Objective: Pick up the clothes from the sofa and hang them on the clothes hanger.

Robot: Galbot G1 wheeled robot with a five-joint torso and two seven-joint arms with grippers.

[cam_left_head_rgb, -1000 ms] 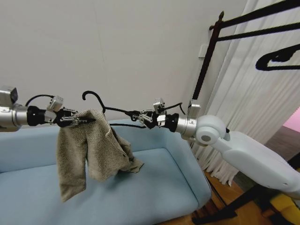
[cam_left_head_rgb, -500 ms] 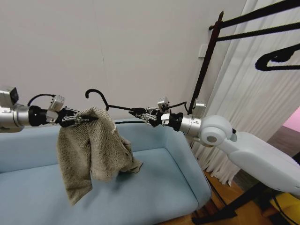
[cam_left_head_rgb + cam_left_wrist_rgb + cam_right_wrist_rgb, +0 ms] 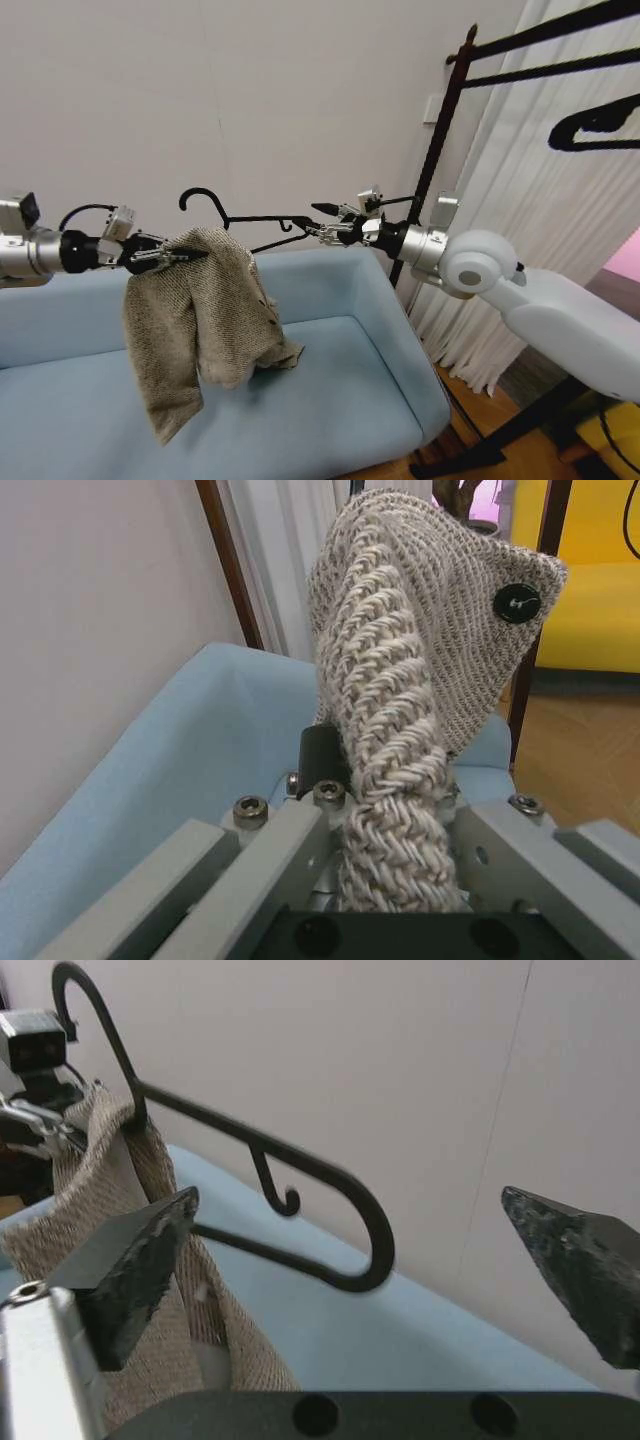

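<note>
my right arm (image 3: 560,310) is smooth white shell round a grey-capped joint (image 3: 468,277), both wrists (image 3: 425,245) are silver cylinders with black collars and looping black cables (image 3: 85,210), my left gripper (image 3: 190,255) has grey screw-studded bars (image 3: 250,880), my right gripper (image 3: 318,222) dark wedge fingers (image 3: 135,1260).

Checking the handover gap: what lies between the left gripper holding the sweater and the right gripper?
The black hanger: in the head view its bare arm runs from the sweater, clamped in the left gripper, toward the open right gripper.

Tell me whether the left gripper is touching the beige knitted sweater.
Touching. The left wrist view shows the left gripper shut on a thick fold of the beige knitted sweater.
</note>
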